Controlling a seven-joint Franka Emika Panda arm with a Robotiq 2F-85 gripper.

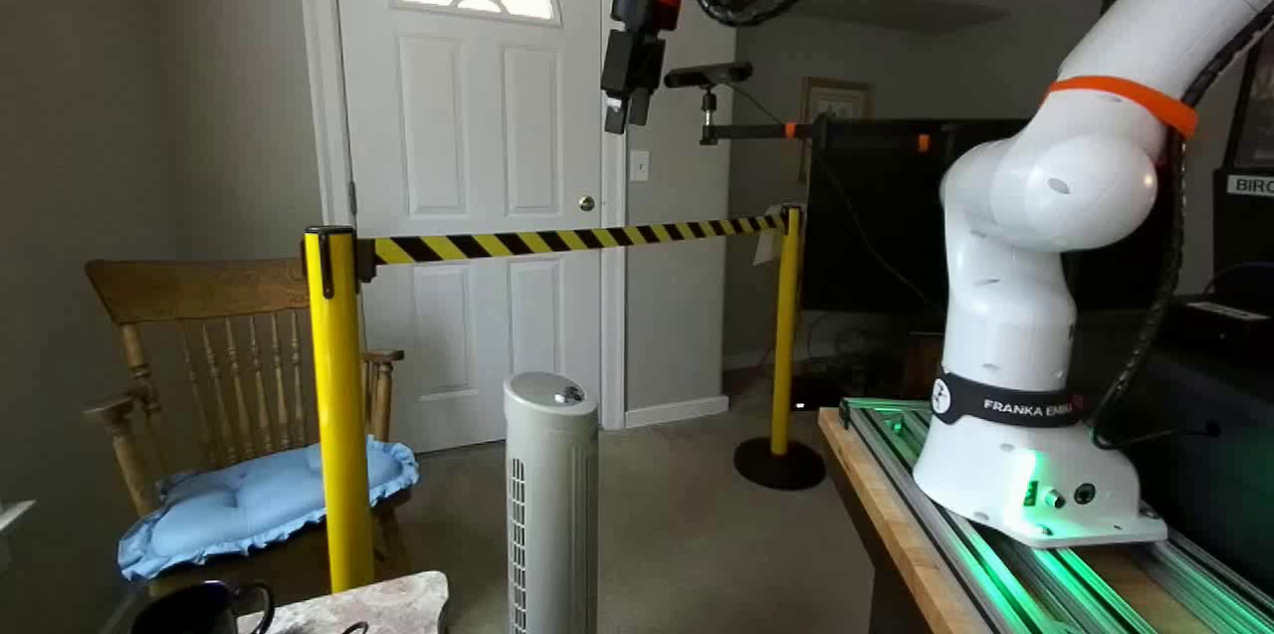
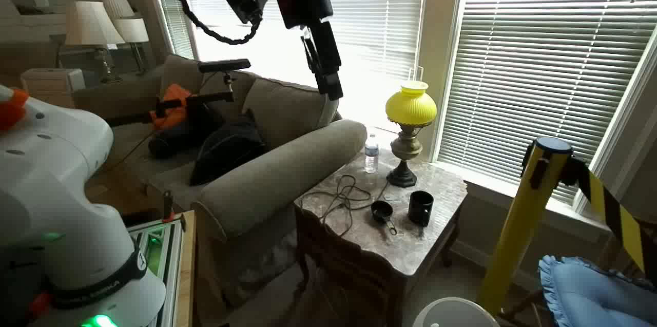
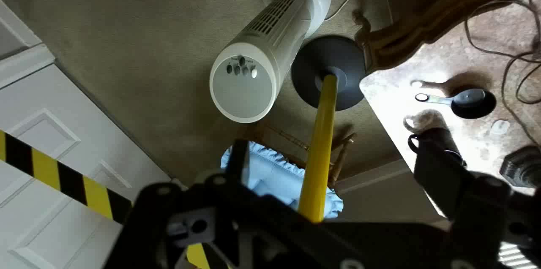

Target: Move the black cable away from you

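The black cable (image 2: 345, 198) lies in loose loops on the left part of the marble-topped side table (image 2: 405, 252). In the wrist view the cable (image 3: 516, 55) shows at the right edge, partly cut off. My gripper (image 1: 629, 111) is high in the air, pointing down, well apart from the table. In an exterior view it hangs (image 2: 328, 88) above and behind the sofa arm as seen there. In the wrist view its two fingers (image 3: 338, 172) are wide apart with nothing between them; the cable is outside the jaws, beyond the right finger.
On the table beside the cable are a black measuring cup (image 2: 381, 211), a black mug (image 2: 420, 208), a water bottle (image 2: 371, 155) and a yellow-shaded lamp (image 2: 410, 109). A sofa (image 2: 287, 173) adjoins it. A yellow post (image 1: 338, 415) and tower fan (image 1: 550, 505) stand nearby.
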